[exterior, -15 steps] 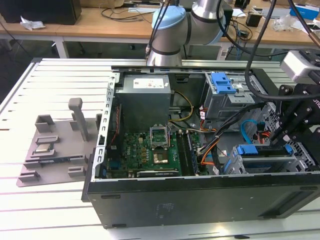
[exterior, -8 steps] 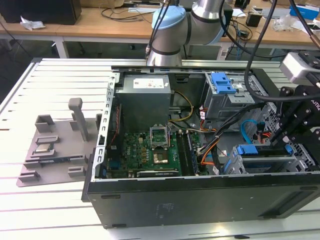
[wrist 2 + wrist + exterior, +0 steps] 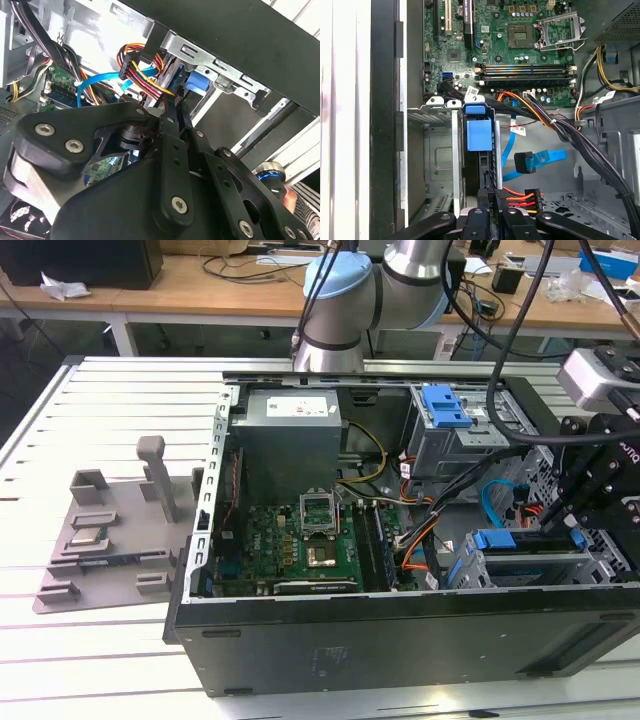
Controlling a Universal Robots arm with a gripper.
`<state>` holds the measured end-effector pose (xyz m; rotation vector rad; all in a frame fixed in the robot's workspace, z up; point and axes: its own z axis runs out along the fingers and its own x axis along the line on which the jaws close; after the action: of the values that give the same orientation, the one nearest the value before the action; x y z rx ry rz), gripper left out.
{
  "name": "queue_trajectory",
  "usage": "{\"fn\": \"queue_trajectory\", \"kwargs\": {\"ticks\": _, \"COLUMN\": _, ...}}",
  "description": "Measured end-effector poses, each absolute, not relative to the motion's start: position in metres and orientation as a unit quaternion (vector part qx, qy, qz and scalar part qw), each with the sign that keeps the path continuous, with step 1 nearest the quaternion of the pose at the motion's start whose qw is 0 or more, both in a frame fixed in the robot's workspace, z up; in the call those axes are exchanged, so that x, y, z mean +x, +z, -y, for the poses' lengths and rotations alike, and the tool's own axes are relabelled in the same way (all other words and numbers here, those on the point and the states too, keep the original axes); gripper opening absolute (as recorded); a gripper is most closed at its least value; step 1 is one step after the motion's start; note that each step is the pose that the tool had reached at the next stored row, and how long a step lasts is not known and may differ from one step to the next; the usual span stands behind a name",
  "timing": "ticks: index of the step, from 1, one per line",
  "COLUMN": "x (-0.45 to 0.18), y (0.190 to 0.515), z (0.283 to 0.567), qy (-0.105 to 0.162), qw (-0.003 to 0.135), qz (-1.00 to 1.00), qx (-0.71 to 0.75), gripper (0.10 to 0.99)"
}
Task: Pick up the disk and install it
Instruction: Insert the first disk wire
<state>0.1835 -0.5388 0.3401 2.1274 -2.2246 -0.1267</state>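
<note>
One black two-finger gripper [image 3: 572, 530] hangs over the drive cage at the exterior view's right of the open black computer case [image 3: 400, 630]. I see its fingers pressed close together around the rear edge of the black hard drive with the bright blue plastic end pieces, which stands on edge in the grey metal drive bay [image 3: 445, 150]. In the first wrist view the blue end tab faces the green motherboard [image 3: 520, 45], and the drive sits between the bay's two upright metal walls. Crowding my approach are a bundle of red, orange and yellow power wires [image 3: 522, 196] right beside the fingertips, a flat blue data cable [image 3: 535, 161] just past them, and thick black cables [image 3: 590, 150] sweeping across the bay. On the slatted white table, a grey plastic fixture [image 3: 110, 530] lies well apart on the exterior view's left.
</note>
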Motion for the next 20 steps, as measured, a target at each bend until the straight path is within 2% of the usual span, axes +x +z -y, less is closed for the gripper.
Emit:
{"fn": "queue_trajectory", "kwargs": {"ticks": 10, "x": 0.184, "y": 0.336, "z": 0.539, "qy": -0.041, "qw": 0.030, "qz": 0.722, "qx": 0.690, "gripper": 0.176}}
{"fn": "queue_trajectory", "kwargs": {"ticks": 11, "x": 0.184, "y": 0.337, "z": 0.539, "qy": -0.041, "qw": 0.031, "qz": 0.722, "qx": 0.690, "gripper": 0.239}}
{"fn": "queue_trajectory", "kwargs": {"ticks": 16, "x": 0.184, "y": 0.362, "z": 0.532, "qy": -0.038, "qw": 0.033, "qz": 0.722, "qx": 0.690, "gripper": 0.239}}
{"fn": "queue_trajectory", "kwargs": {"ticks": 17, "x": 0.184, "y": 0.366, "z": 0.532, "qy": -0.037, "qw": 0.034, "qz": 0.722, "qx": 0.690, "gripper": 0.224}}
{"fn": "queue_trajectory", "kwargs": {"ticks": 19, "x": 0.184, "y": 0.377, "z": 0.530, "qy": -0.034, "qw": 0.037, "qz": 0.722, "qx": 0.690, "gripper": 0.102}}
{"fn": "queue_trajectory", "kwargs": {"ticks": 20, "x": 0.184, "y": 0.381, "z": 0.530, "qy": -0.033, "qw": 0.038, "qz": 0.722, "qx": 0.690, "gripper": 0.106}}
